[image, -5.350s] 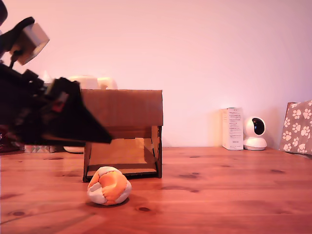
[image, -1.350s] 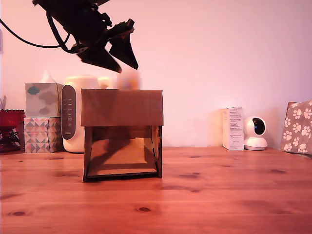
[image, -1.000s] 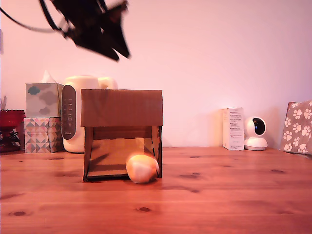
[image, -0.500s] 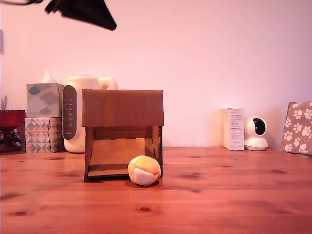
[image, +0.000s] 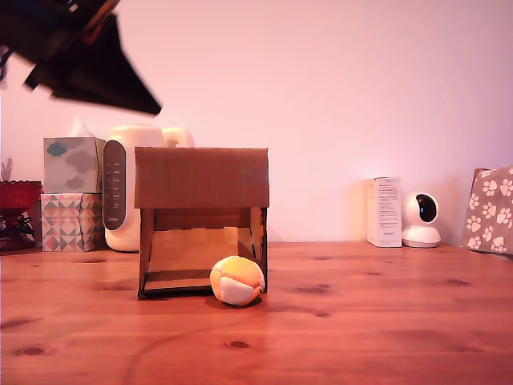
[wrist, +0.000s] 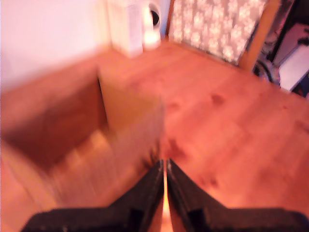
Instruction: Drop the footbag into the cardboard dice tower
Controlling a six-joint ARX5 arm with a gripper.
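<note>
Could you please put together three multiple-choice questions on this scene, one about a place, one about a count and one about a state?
1. Where is the footbag?
A. on the table at the tower's lower front opening
B. on top of the tower
C. beside the white camera

2. How many tissue boxes are stacked at the exterior view's left?
A. one
B. two
C. four

3. How is the gripper?
A. clamped on the footbag
B. wide open
C. nearly closed, holding nothing

Answers:
1 A, it rests against the cardboard dice tower, at its lower corner on the exterior view's right.
2 B, one sits on another.
3 C, the wrist view shows only a thin slit between the fingers.
</note>
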